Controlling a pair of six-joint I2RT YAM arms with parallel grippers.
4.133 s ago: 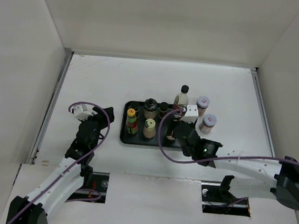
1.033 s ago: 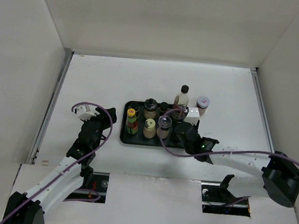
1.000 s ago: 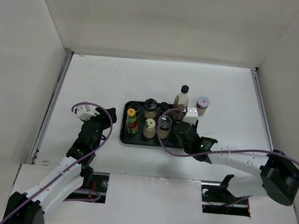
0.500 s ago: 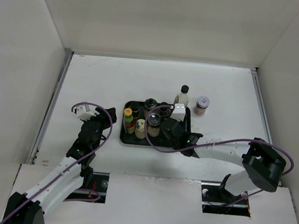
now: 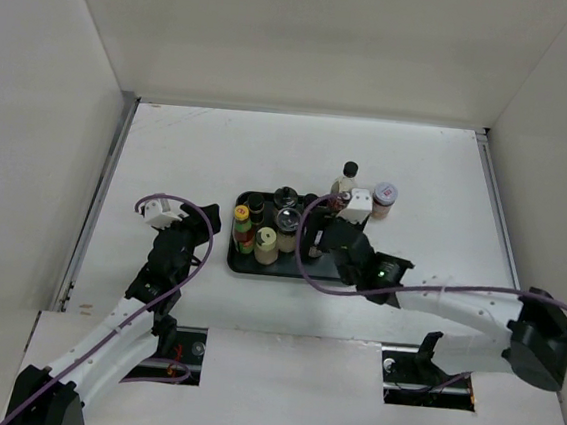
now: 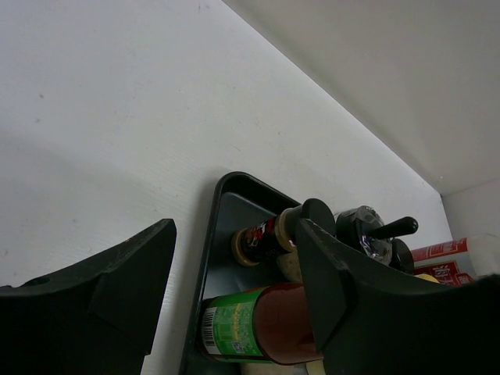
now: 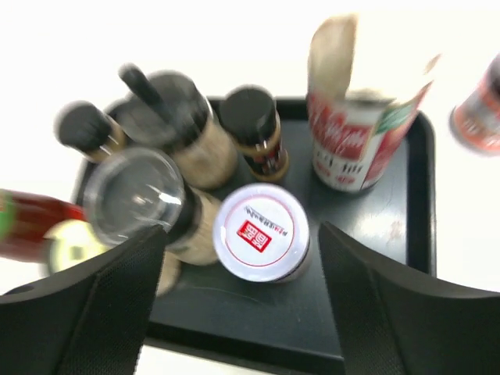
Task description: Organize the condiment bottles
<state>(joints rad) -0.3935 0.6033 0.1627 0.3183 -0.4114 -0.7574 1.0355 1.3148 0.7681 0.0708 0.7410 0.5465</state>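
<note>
Several condiment bottles stand on the black tray (image 5: pixel 343 270). The slim yellow-capped red-green sauce bottle (image 5: pixel 243 227) is at its left end. The tall clear black-capped bottle (image 5: pixel 346 181) is at its far right. A clear-lidded jar (image 7: pixel 134 195) and a white-lidded jar (image 7: pixel 262 233) stand mid-tray. My right gripper (image 7: pixel 242 234) is open, its fingers on either side of the white-lidded jar with gaps. In the top view it (image 5: pixel 313 238) hovers over the tray's middle. My left gripper (image 6: pixel 234 242) is open and empty, left of the tray, facing the sauce bottle (image 6: pixel 258 324).
A red-labelled jar (image 5: pixel 383 197) stands on the table just outside the tray's far right corner. A handled grinder (image 7: pixel 176 129) and small black-capped bottles (image 7: pixel 254 123) crowd the tray's far side. White walls enclose the table on three sides.
My right gripper has drawn back to the right across the tray, away from its left half. The clear-lidded jar now stands free to its left. The left arm has not moved.
</note>
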